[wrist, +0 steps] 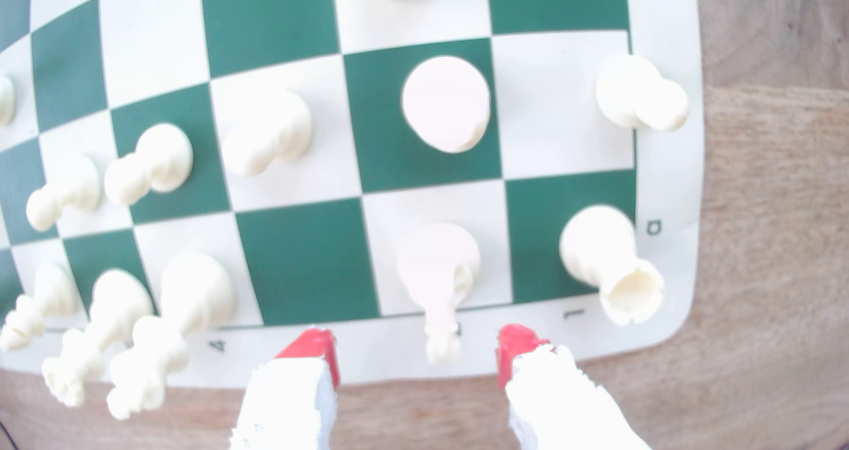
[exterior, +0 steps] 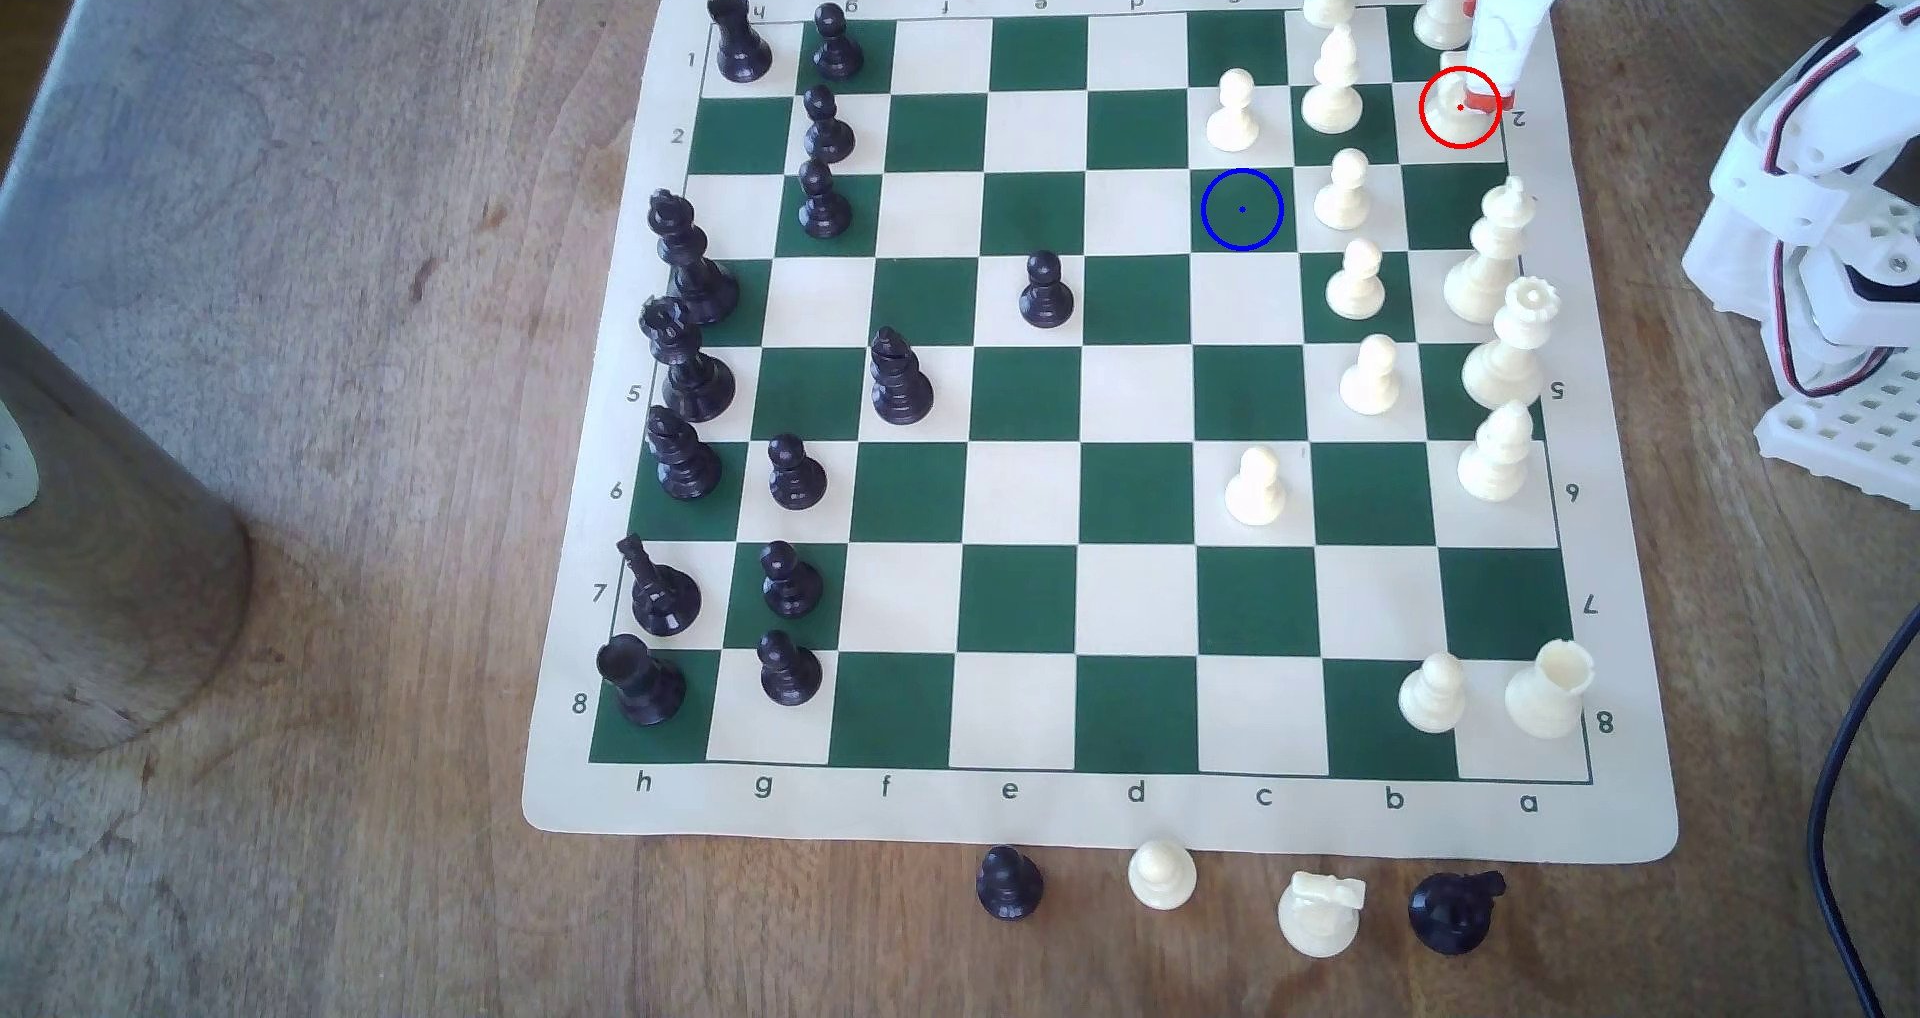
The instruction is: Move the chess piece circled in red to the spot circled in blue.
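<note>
The wrist view shows the red-tipped white claw [wrist: 416, 346] spread open around the small cream-white plastic knight [wrist: 438, 271]; four captured pieces sit on the wooden bench [exterior: 312, 457].

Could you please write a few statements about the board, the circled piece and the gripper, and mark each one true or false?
1. The blue-ringed dark green square is empty. True.
2. The red-tipped white gripper is shut on the small cream-white plastic knight. False: the jaws stand open on either side of the piece, with a gap to each.
3. The red ring sits on a cream square at the exterior view's upper right. True.
4. Four pieces stand off the green and cream board mat, along its near edge. True.
5. A black pawn stands on the blue-ringed square. False: no piece stands there.
</note>
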### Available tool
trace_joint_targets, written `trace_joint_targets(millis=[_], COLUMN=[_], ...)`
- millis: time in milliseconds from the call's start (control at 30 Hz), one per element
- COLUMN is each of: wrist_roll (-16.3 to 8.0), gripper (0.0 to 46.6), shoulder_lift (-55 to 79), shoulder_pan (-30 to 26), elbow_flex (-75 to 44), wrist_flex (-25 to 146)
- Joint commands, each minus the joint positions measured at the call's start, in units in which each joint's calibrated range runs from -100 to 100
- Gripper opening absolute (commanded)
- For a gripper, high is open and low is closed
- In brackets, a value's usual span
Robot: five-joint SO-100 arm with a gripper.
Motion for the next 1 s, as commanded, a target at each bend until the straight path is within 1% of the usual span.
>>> trace_joint_targets(millis=[0, 200, 333, 467, 700, 733, 767, 800, 967], wrist_roll=[0.2, 0.1, -0.7, -1.1, -1.2, -1.2, -1.2, -1.4, -1.2], gripper=[19.3, 19.1, 16.8, 16.2, 12.9, 8.9, 3.8, 0.3, 0.3], shoulder_lift=[0.4, 2.2, 2.6, 2.7, 3.0, 3.0, 3.0, 3.0, 2.6], shoulder_pan=[-0.1, 0.4, -0.4, -0.8, -0.8, -0.8, -0.9, -1.0, -1.0], elbow_flex=[-0.2, 2.5, 3.0, 3.9, 5.6, 5.6, 5.6, 5.6, 5.7], wrist_flex=[-1.2, -4.9, -5.5, -6.4, -8.4, -8.4, -8.4, -8.4, -8.2])
